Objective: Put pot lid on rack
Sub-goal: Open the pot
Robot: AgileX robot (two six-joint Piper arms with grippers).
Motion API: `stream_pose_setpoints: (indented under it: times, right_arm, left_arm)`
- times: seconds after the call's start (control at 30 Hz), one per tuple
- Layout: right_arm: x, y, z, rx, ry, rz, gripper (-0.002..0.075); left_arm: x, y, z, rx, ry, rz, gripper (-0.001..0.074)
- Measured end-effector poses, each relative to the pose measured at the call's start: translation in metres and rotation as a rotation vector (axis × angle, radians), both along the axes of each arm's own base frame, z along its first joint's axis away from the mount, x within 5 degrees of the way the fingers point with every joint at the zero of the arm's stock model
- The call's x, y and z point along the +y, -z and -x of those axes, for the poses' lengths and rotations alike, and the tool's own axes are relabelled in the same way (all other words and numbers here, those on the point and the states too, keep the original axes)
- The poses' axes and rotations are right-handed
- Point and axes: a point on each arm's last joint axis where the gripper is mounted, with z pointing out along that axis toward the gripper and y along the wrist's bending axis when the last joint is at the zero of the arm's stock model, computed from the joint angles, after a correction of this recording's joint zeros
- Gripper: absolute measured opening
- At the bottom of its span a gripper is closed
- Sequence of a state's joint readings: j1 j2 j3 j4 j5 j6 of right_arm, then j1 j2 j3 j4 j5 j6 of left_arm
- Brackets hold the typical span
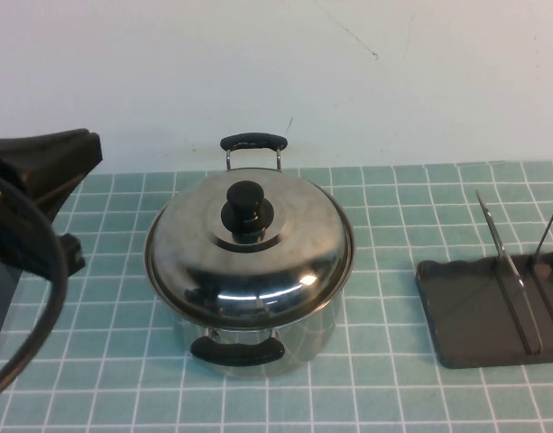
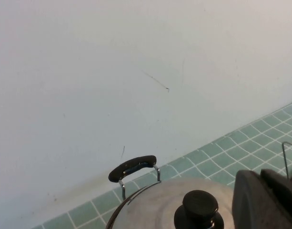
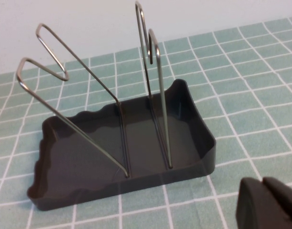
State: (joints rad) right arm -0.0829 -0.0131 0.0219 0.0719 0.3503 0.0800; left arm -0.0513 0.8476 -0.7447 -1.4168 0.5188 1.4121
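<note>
You are looking at a desk point(image 1: 96, 379) covered in a teal tiled mat. Taking the shiny steel pot with two black handles point(image 1: 249, 338) as your landmark, the round domed stainless-steel pot lid point(image 1: 249, 248) is sitting squarely on its rim, with its black round knob point(image 1: 246, 209) standing upright at the centre.

The step in hand looks like the reach for that knob, and nothing is lifted yet. To do it well, you are bringing the left tool over the knob from above, centring on it and closing low on its waist so the dome is not tipping as it rises. You are lifting straight up until the lid is clearing the pot rim, then turning it on edge for a slot between the wires.

The left tool point(image 2: 267, 200) is showing only as a dark block in the left wrist view, just beside the knob and not touching it, on the pot's left side; it is shut and empty. In the high view only the dark left arm is showing, left of the pot.

Well to the right of the pot, the small dark grey rectangular tray rack with thin upright wire dividers point(image 1: 438, 307) is standing empty. The right tool point(image 3: 269, 205) is hovering near the rack; it is shut and empty too.
</note>
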Motion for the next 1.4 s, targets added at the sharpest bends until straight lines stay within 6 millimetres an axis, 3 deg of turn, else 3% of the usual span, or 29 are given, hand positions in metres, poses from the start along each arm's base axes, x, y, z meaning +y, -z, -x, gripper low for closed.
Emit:
stream_pose_setpoints:
  times: [0.2, 0.4, 0.57, 0.67, 0.87, 0.97, 1.17, 1.4]
  right_arm:
    - [0.0, 0.0, 0.0, 0.0, 0.0, -0.002, -0.0002]
    - [0.0, 0.0, 0.0, 0.0, 0.0, -0.002, -0.0002]
    - [0.0, 0.0, 0.0, 0.0, 0.0, -0.002, -0.0002]
    - [0.0, 0.0, 0.0, 0.0, 0.0, -0.002, -0.0002]
    - [0.0, 0.0, 0.0, 0.0, 0.0, -0.002, -0.0002]
    - [0.0, 0.0, 0.0, 0.0, 0.0, -0.002, -0.0002]
    - [0.0, 0.0, 0.0, 0.001, -0.012, 0.031, -0.0002]
    - [0.0, 0.0, 0.0, -0.005, -0.013, 0.039, -0.0002]
  left_arm:
    - [-0.025, 0.017, -0.025, 0.064, -0.038, -0.02, -0.0004]
    - [-0.066, 0.053, -0.048, 0.168, -0.072, -0.103, -0.0004]
    - [-0.087, 0.079, -0.068, 0.263, -0.127, -0.135, 0.0024]
    - [-0.094, 0.081, -0.08, 0.289, -0.153, -0.117, 0.013]
    - [-0.104, 0.077, -0.095, 0.305, -0.164, -0.08, 0.0539]
    - [-0.108, 0.083, -0.1, 0.324, -0.167, -0.083, 0.0646]
    - [-0.115, 0.102, -0.11, 0.373, -0.171, -0.12, 0.0643]
    - [-0.124, 0.105, -0.125, 0.369, -0.172, -0.128, 0.0569]
